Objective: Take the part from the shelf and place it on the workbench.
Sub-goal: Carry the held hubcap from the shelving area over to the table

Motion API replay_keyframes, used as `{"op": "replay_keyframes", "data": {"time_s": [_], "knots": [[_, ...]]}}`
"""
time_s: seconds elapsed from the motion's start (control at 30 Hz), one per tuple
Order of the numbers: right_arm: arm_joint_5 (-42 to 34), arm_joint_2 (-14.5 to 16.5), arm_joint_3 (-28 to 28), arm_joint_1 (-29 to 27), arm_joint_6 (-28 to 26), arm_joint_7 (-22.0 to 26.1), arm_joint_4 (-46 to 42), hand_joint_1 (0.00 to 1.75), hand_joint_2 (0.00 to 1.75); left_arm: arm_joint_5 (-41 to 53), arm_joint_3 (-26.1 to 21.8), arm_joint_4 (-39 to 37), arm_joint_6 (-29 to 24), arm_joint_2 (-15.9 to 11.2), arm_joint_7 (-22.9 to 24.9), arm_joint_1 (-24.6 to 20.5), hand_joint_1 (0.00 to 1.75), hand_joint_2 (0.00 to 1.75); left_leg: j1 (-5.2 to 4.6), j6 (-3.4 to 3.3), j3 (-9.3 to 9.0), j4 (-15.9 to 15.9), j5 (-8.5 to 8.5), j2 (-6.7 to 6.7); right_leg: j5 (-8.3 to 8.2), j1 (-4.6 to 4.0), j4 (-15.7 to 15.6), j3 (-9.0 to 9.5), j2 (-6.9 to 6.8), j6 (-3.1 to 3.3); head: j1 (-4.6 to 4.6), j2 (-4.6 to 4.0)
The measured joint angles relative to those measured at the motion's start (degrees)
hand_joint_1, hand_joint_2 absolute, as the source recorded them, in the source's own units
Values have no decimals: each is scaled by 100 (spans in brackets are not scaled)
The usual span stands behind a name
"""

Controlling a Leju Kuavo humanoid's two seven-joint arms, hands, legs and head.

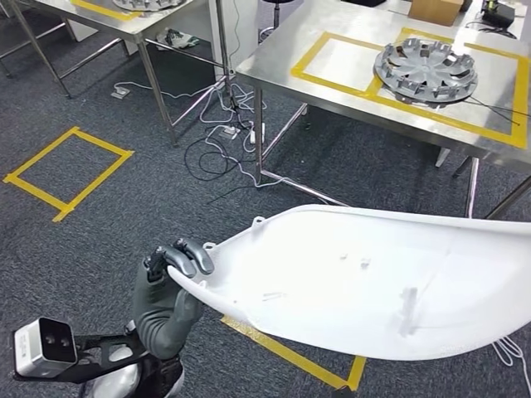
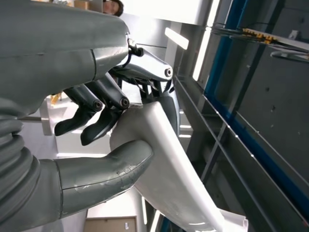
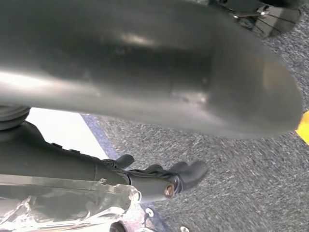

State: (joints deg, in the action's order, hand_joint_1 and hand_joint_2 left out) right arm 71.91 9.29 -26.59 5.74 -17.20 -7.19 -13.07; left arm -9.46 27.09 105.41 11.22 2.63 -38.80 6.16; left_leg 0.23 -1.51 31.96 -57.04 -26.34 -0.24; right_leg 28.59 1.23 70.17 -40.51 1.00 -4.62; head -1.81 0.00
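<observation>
Left hand grips white part.

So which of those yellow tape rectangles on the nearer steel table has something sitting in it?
The right-hand yellow tape rectangle, farther from the table's corner: the round silver hubcap lies in it. The left yellow tape rectangle beside it frames bare steel.

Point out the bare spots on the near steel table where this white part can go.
Free: the tape rectangle left of the hubcap on the steel table. Crowded: the hubcap's own rectangle. The left hand grips the white part.
</observation>
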Motion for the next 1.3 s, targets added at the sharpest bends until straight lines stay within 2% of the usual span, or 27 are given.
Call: {"op": "replay_keyframes", "data": {"time_s": [0.03,0.07,0.1,0.13,0.2,0.27,0.33,0.37,0.4,0.47,0.53,0.6,0.63,0.67,0.73,0.77,0.8,0.87,0.9,0.97,1.03,1.1,1.13,1.17,1.23,1.27,1.3], "knots": [[0,0,0,-6,-1,0,0,0,0,4,-1,-2,1,0,0,5,175,175,0,14,-18,-1,-15,11,131,6,342,-199,-8,-3,4,0],[0,0,0,-17,-1,0,0,0,0,5,-2,-4,1,-1,0,12,175,175,3,39,-41,-2,-34,16,166,13,514,-320,-17,-5,6,0],[0,0,0,-28,-1,0,0,0,0,5,-3,-7,0,-1,0,18,175,175,9,68,-75,-2,-59,17,91,25,474,-336,-27,-11,6,0],[0,0,-1,-36,-1,0,0,0,0,6,-4,-8,0,-1,0,21,175,175,20,102,-122,-4,-92,18,-80,42,216,-236,-38,-15,6,0],[0,9,1,-43,0,0,2,0,0,6,-9,-12,-1,-1,0,23,175,175,35,189,-233,-8,-186,19,-465,85,-574,119,-63,-66,14,0],[0,31,2,-39,-1,-1,7,0,0,8,-11,-14,0,1,1,22,175,175,35,279,-293,1,-267,19,-535,82,-999,335,-65,-4,17,0],[0,43,2,-40,-2,-2,8,0,0,14,-13,-17,0,2,4,24,175,175,55,352,-316,-8,-282,16,-448,44,-1009,380,-34,154,-1,0],[1,41,1,-46,-4,-4,6,0,0,16,-13,-18,0,2,5,23,175,175,73,383,-294,-84,-245,17,-444,34,-1016,418,-15,205,-15,0],[2,38,1,-46,-9,-7,4,0,0,19,-14,-19,0,2,6,20,175,175,86,409,-210,-274,-178,17,-411,27,-1027,473,-5,253,-25,0],[4,33,0,-38,-17,-11,0,0,0,20,-14,-20,1,-1,7,17,175,175,86,432,215,-946,-147,19,-327,11,-1061,614,7,336,-50,0],[4,33,1,-34,-19,-11,0,0,0,25,-14,-22,1,-7,7,24,175,175,69,418,762,-1597,-453,18,-219,-11,-1082,762,21,385,-69,0],[4,33,0,-42,-18,-11,0,0,0,38,-14,-23,-1,-11,7,28,175,175,46,377,1093,-1731,-749,18,-89,-32,-1089,935,54,404,-75,0],[4,33,-1,-44,-18,-10,0,0,0,45,-14,-23,-1,-11,8,29,175,175,30,351,1133,-1569,-717,18,-16,-38,-1090,1034,74,404,-76,0],[5,35,0,-45,-18,-10,0,0,0,49,-14,-23,-1,-11,10,29,175,175,10,322,1108,-1294,-519,17,61,-40,-1092,1131,93,396,-79,0],[6,40,0,-44,-17,-9,0,0,0,52,-14,-24,-4,-11,19,30,175,175,-31,265,986,-589,159,12,216,-53,-1094,1281,124,349,-96,0],[8,43,0,-43,-17,-9,0,0,0,52,-14,-26,-7,-10,25,33,175,175,-46,247,933,-330,419,6,294,-65,-1120,1335,135,317,-99,0],[9,43,-1,-41,-16,-10,0,0,0,52,-15,-27,-12,-8,29,34,175,175,-49,230,892,-157,576,-4,330,-80,-1129,1400,142,281,-101,1],[12,42,1,-31,-17,-11,0,0,0,53,-17,-31,-20,-2,33,35,175,175,-35,193,790,-66,634,-12,333,-101,-1117,1496,137,223,-85,1],[13,42,1,-23,-17,-11,0,0,0,55,-19,-31,-23,1,34,33,175,175,-24,162,725,-47,642,-8,286,-106,-974,1474,108,198,-78,1],[13,42,2,-4,-17,-11,0,0,0,63,-23,-33,-25,3,39,30,175,175,-18,104,608,-48,590,5,325,-111,-408,1152,28,160,-60,1],[11,42,2,-4,-16,-14,0,0,0,70,-26,-37,-46,4,71,26,175,175,-23,65,504,-49,483,11,675,-114,214,684,-23,130,-50,0],[9,42,2,-16,-17,-19,0,0,0,81,-29,-46,-103,4,134,28,175,175,-25,52,368,-50,362,4,1027,-114,350,396,-31,121,-45,0],[9,42,2,-17,-19,-20,0,0,0,89,-30,-54,-133,4,165,29,175,175,-25,54,284,-50,298,-1,999,-114,190,356,-32,127,-43,0],[9,42,2,-18,-20,-20,0,0,0,97,-31,-60,-159,4,182,29,175,175,-26,63,191,-50,230,-4,788,-115,-105,376,-34,138,-42,0],[7,42,2,-27,-26,-20,2,0,0,80,-33,-73,-212,8,229,28,175,175,-32,97,38,-52,110,-6,42,-125,-792,469,-61,185,-36,0],[5,42,2,-29,-30,-20,3,0,0,56,-34,-79,-241,13,257,29,175,175,-37,123,-1,-51,66,-6,-253,-136,-1015,510,-72,216,-34,0],[2,42,1,-30,-35,-21,4,0,0,30,-36,-84,-269,21,292,30,175,175,-41,145,-14,-51,37,-7,-438,-146,-1126,525,-78,242,-32,0]]}}
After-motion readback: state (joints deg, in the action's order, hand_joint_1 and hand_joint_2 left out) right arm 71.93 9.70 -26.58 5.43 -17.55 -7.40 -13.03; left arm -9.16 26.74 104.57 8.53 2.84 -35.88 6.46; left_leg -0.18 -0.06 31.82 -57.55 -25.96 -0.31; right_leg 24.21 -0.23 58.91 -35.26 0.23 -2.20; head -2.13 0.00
